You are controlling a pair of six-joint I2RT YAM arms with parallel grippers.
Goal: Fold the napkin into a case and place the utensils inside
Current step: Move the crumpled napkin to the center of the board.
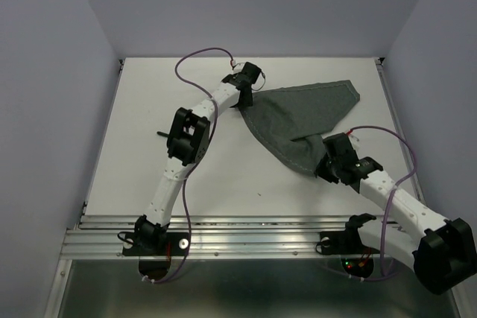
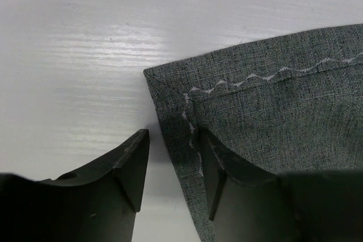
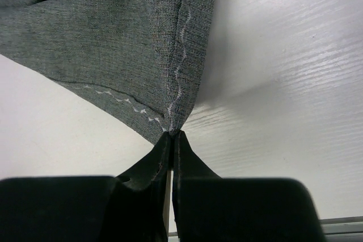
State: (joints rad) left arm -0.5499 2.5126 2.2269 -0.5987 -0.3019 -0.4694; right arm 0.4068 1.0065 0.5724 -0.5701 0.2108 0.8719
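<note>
White table point(image 1: 149, 147), napkin point(image 1: 298, 121) tip nearward in closed right end effector point(image 3: 171, 137); left end effector point(image 2: 173, 140) open astride corner.

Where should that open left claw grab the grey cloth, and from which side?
Probably the stitched napkin corner, from the bare table side: the hem lies flat there, and the left gripper straddles that edge. The right gripper pinches another corner.
</note>
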